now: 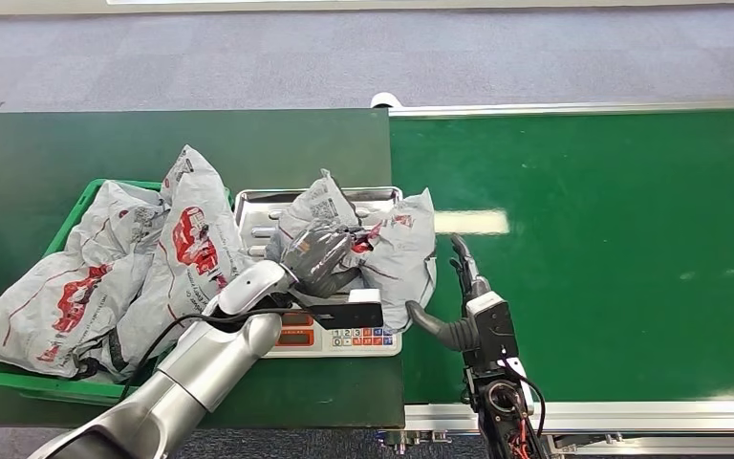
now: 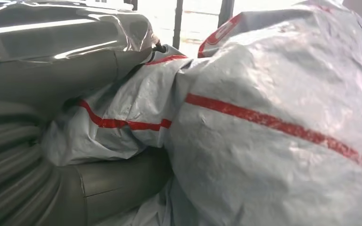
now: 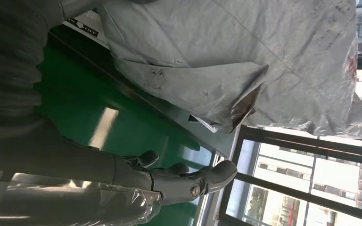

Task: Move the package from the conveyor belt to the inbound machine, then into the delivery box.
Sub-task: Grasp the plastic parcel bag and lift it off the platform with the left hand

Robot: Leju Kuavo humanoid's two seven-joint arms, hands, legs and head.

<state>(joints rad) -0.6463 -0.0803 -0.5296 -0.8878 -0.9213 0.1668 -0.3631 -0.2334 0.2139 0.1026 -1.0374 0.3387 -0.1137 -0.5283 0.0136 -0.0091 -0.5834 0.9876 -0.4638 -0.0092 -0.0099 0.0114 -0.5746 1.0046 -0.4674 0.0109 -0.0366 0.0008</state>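
The package was a crumpled grey plastic mailer with red print and a red stripe, lying on the steel tray of the inbound machine, a scale with a red display and coloured keys. One end overhung the tray toward the green conveyor belt. The green delivery box, just beside the scale, held similar bags.

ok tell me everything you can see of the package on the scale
The crumpled grey plastic mailer bag with red printing lies on the steel tray of the white scale, beside the green conveyor belt. It is soft, wrinkled, bulging, with a red stripe and a label. The left hand rests on top, its dark fingers gripping the bag's middle. The right hand stays clear.
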